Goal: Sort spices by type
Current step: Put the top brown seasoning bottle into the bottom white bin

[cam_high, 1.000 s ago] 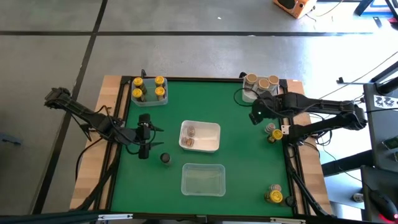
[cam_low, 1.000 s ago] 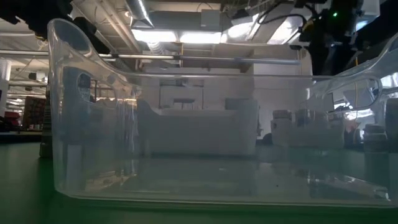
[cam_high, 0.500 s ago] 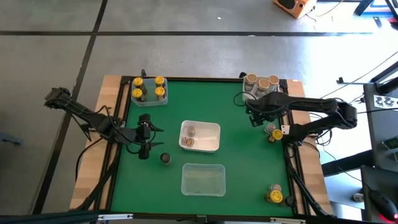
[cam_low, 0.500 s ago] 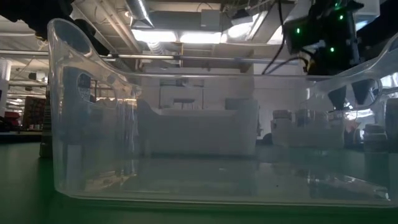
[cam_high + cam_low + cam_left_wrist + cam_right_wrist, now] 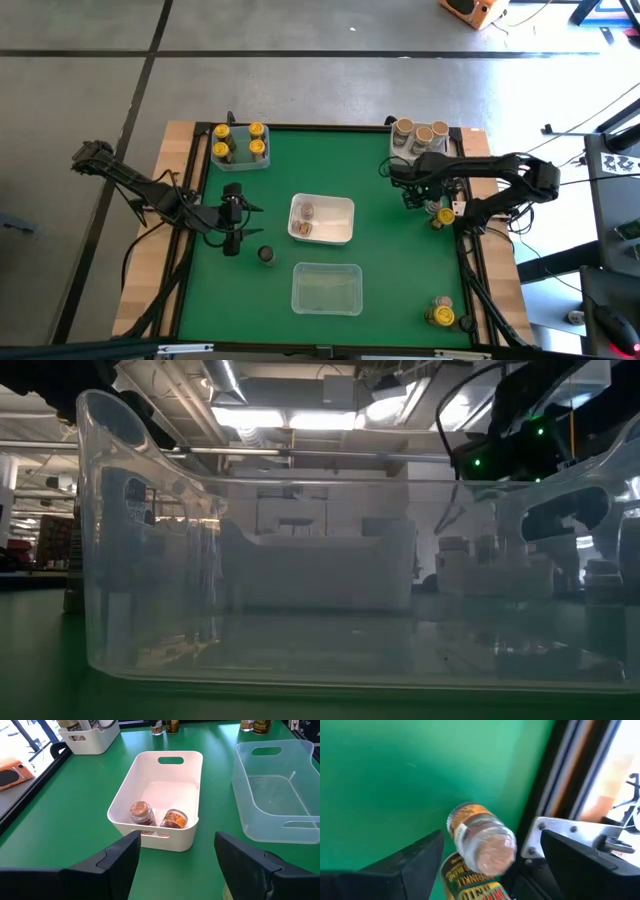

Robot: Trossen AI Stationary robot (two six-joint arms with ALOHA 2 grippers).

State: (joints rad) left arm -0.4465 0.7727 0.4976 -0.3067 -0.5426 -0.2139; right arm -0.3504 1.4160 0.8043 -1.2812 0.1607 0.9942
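High view: your right gripper (image 5: 412, 196) hangs beside two small spice jars (image 5: 438, 211) at the green mat's right edge, placed to collect one. Left wrist view: your left gripper (image 5: 175, 857), jaws spread and empty, faces the white rectangular plastic bin (image 5: 125, 795). Right wrist view: spread fingers (image 5: 415, 857) flank the tan-lidded jar (image 5: 482, 840), not yet touching it.

Open green mat (image 5: 385, 250) lies between the white bin (image 5: 322, 220) and the right-edge jars (image 5: 438, 212).
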